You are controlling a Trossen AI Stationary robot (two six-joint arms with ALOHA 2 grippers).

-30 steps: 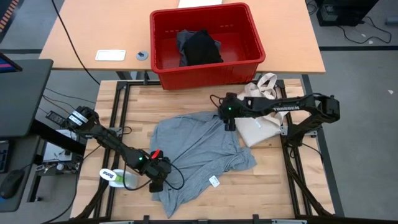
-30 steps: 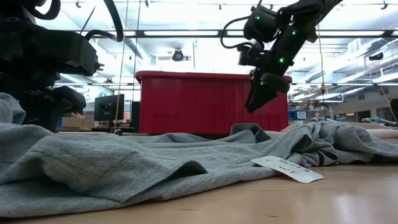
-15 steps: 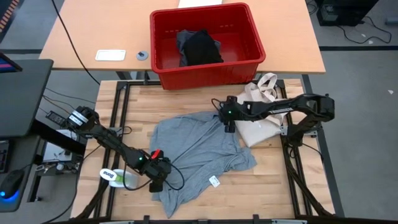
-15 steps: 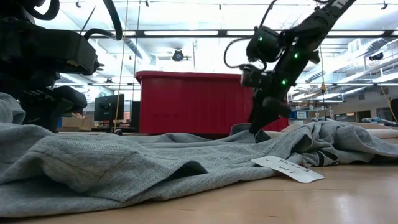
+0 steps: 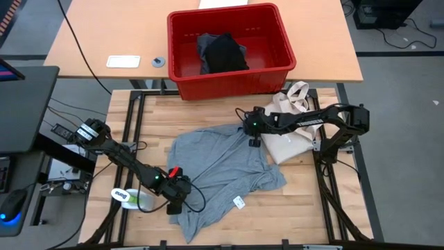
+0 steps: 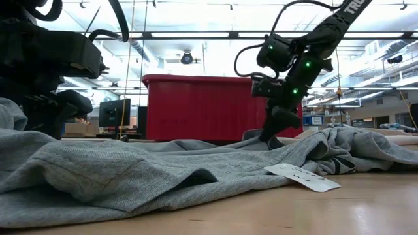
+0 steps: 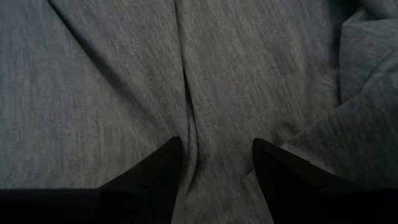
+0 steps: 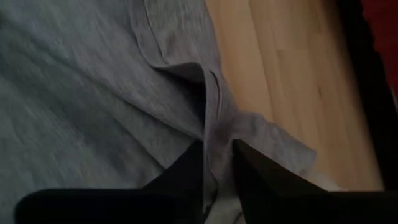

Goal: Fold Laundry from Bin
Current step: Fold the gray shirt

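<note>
While the low view showed rumpled cloth in the foreground, the right arm reaching down to it and the red bin behind, with the left arm only a dark bulk at its edge, the overhead view laid the scene out. At the left, the left hand [image 5: 177, 198] sat on the near-left part of the light grey T-shirt [image 5: 218, 170]; its wrist view showed two dark fingers [image 7: 158, 171] set apart, pressed into soft, creased knit with a ridge of cloth between them, not pinched. The T-shirt lay spread and wrinkled across the slatted wooden worktop [image 5: 305, 201], a small white tag [image 5: 239, 203] at its near hem. Farther right, the right hand [image 5: 254, 140] was down at the shirt's far-right corner, fingers [image 8: 186, 171] drawn nearly together on a raised fold of grey fabric. Just beside it lay the cream tote bag [image 5: 291, 132], partly hidden under the right arm. Beyond the worktop, the red plastic bin [image 5: 277, 69] held a black garment [image 5: 225, 54] over a greyish one hard to identify.
</note>
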